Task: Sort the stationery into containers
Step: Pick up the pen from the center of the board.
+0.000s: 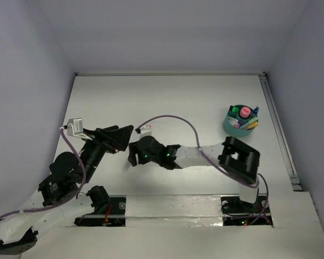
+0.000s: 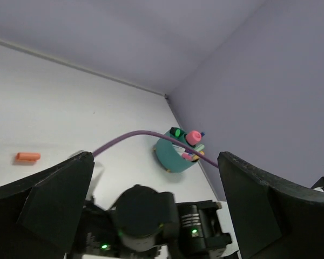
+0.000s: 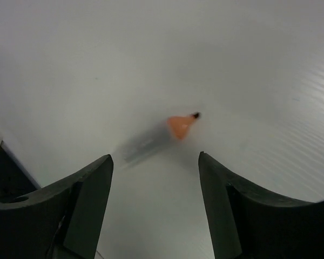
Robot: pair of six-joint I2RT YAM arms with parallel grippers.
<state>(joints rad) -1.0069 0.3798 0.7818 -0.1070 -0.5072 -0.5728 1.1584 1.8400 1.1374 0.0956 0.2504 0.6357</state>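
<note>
One round teal plastic tub [image 1: 230,127] stands far right on the white surface [image 1: 178,97], stationery upright inside.
Left wrist: left gripper [image 2: 155,162] spread apart, empty; a stubby orange marker [image 2: 28,157] cap lies far left.
Right wrist: right gripper [image 3: 155,161] spread apart, empty, over a blurred orange-tipped item [image 3: 181,125].
</note>
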